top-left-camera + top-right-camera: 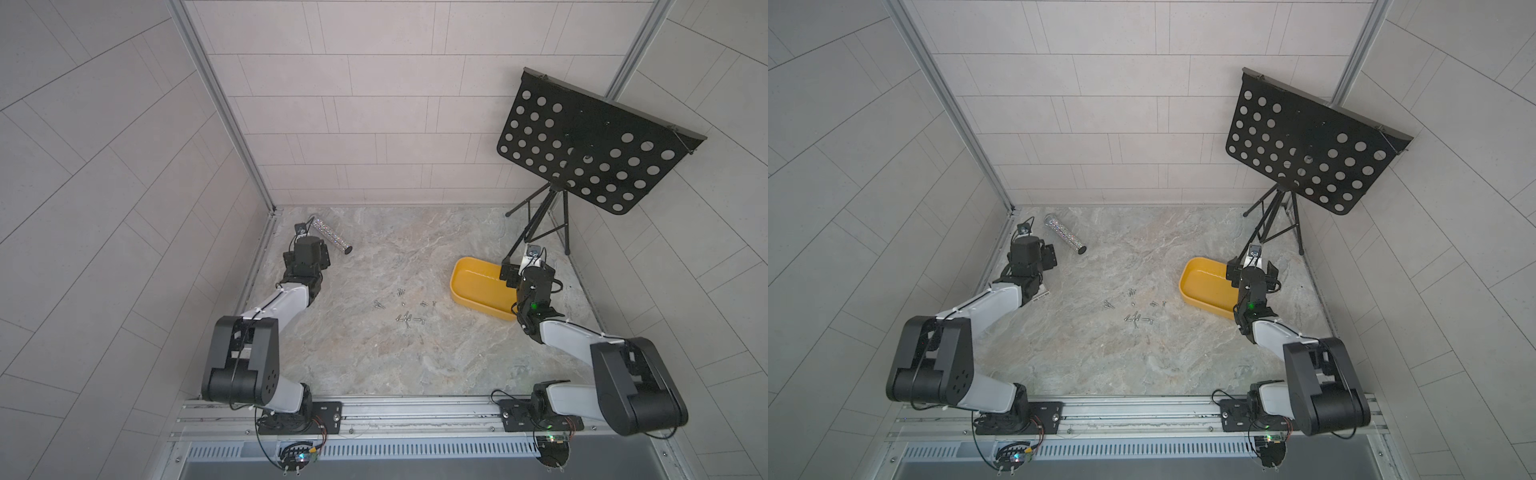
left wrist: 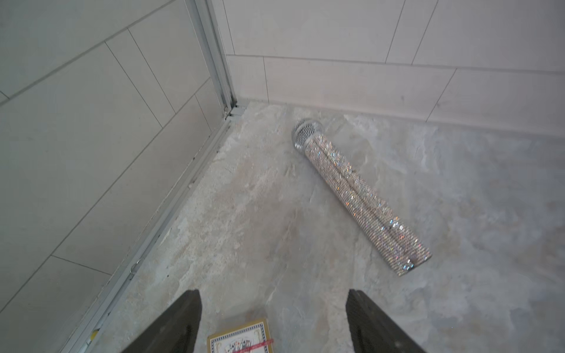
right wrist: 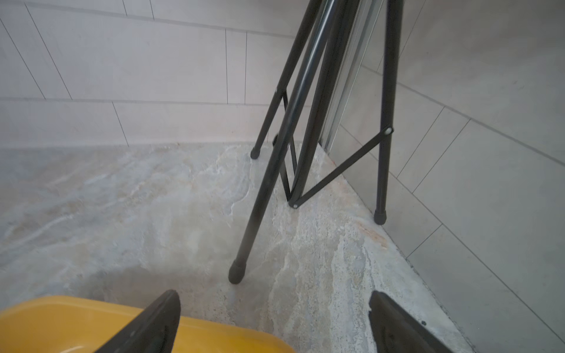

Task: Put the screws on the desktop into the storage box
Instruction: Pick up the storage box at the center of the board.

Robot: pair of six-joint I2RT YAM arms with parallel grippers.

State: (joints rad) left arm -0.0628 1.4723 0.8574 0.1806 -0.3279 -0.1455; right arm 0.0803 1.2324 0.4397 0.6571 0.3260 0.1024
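Observation:
Several small silver screws [image 1: 403,309] [image 1: 1136,309] lie scattered mid-desktop [image 1: 374,365], between the two arms. The yellow storage box [image 1: 478,286] [image 1: 1204,282] sits to their right, and its inside looks empty where it shows. My right gripper [image 1: 525,270] [image 3: 273,292] hovers open beside the box's far right end. One finger overlaps the box rim [image 3: 76,324] in the right wrist view, and nothing is between the jaws. My left gripper [image 1: 305,249] [image 2: 272,292] is open and empty near the back left corner, far from the screws.
A glittery silver microphone [image 1: 332,237] [image 2: 360,195] lies by the left gripper. A deck of cards [image 2: 241,339] sits below that gripper. A black music stand [image 1: 594,141] is at the back right, with a tripod leg [image 3: 244,244] close ahead of the right gripper. Walls enclose three sides.

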